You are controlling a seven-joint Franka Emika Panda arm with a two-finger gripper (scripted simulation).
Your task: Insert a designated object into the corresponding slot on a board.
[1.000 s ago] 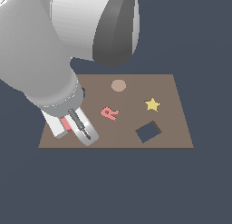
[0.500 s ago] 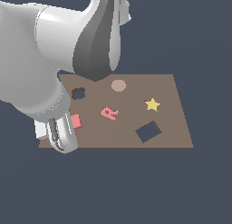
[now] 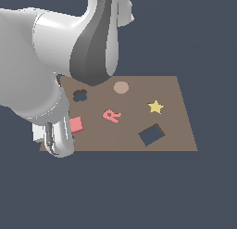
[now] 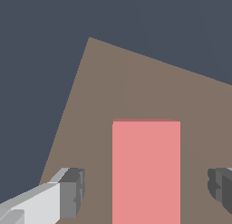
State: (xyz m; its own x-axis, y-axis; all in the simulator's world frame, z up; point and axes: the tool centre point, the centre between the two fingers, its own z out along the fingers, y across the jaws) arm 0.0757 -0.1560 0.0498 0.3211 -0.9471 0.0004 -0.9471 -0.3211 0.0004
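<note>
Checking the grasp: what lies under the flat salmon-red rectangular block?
The flat salmon-red rectangular block rests on the brown board, between the open gripper fingers. Board directly beneath is covered.

Panda arm: bulky white-and-grey links bent low, wrist pointing downward. Gripper (image 4: 146,191): jaws spread wide, fingers (image 4: 72,192) parted, nothing clasped between them.

In the exterior view, the bulky grey-white robot arm (image 3: 55,79) covered the flat brown board's (image 3: 176,130) left edge, and hid part of the flat salmon-red rectangular block (image 3: 77,124). The gripper's (image 4: 147,193) fingertips were visible there. In the wrist view, the picture's edge cut off the block (image 4: 146,173) and the right grey finger pad (image 4: 72,192).
</note>
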